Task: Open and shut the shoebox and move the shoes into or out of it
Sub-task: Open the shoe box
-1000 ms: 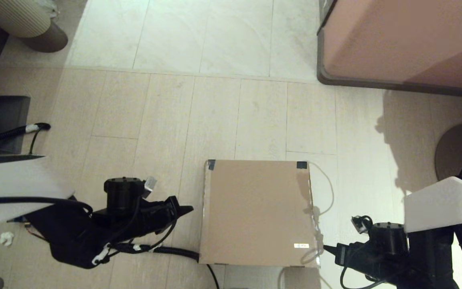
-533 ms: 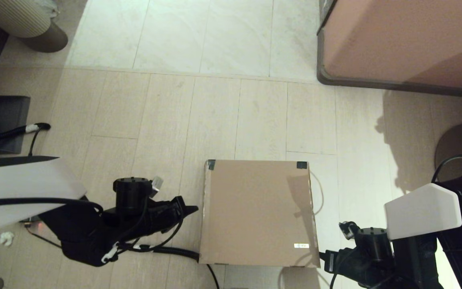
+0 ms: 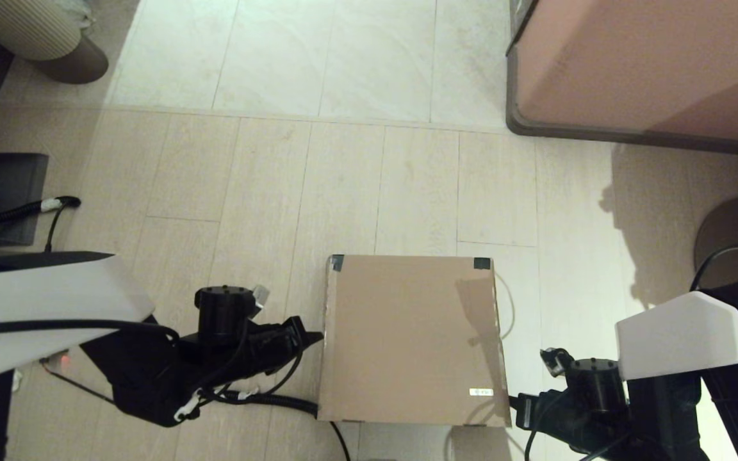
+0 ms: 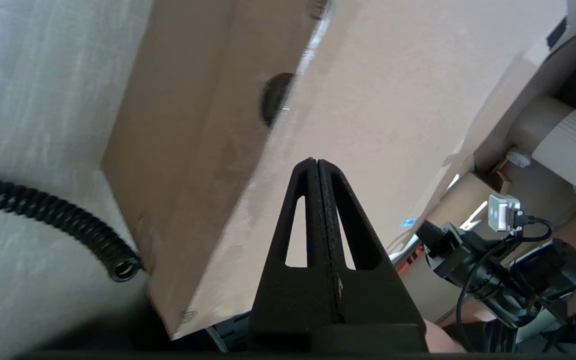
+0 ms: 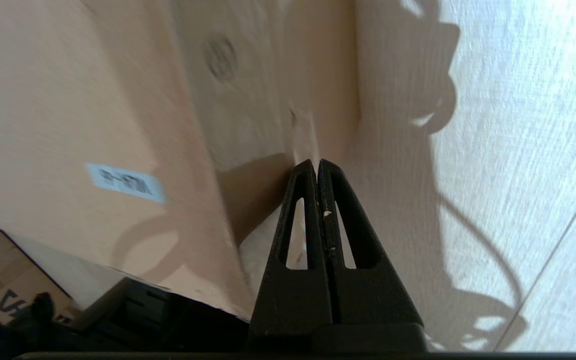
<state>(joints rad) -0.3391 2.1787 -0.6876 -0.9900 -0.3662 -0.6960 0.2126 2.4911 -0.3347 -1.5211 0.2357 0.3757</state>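
The shoebox (image 3: 410, 336) is a plain brown cardboard box on the floor with its flap lid down, black tape on its two far corners and a small white sticker (image 3: 481, 392) near the right front. My left gripper (image 3: 319, 335) is shut and its tip is at the box's left edge; in the left wrist view it (image 4: 313, 161) points over the lid (image 4: 393, 100). My right gripper (image 3: 514, 400) is shut, low beside the box's right front corner; the right wrist view shows it (image 5: 316, 162) against the side wall (image 5: 263, 100). The shoes are hidden.
A large pinkish-brown cabinet (image 3: 644, 64) stands at the far right. A ribbed round base (image 3: 42, 35) is at the far left corner and a dark block (image 3: 4, 192) at the left. A black corrugated cable (image 3: 279, 402) lies by the box's left front. A round brown base (image 3: 734, 234) sits at the right.
My left gripper has moved right, up to the box's left edge. The right arm shifted left and toward the near side, bringing its gripper closer to the box's right front corner.
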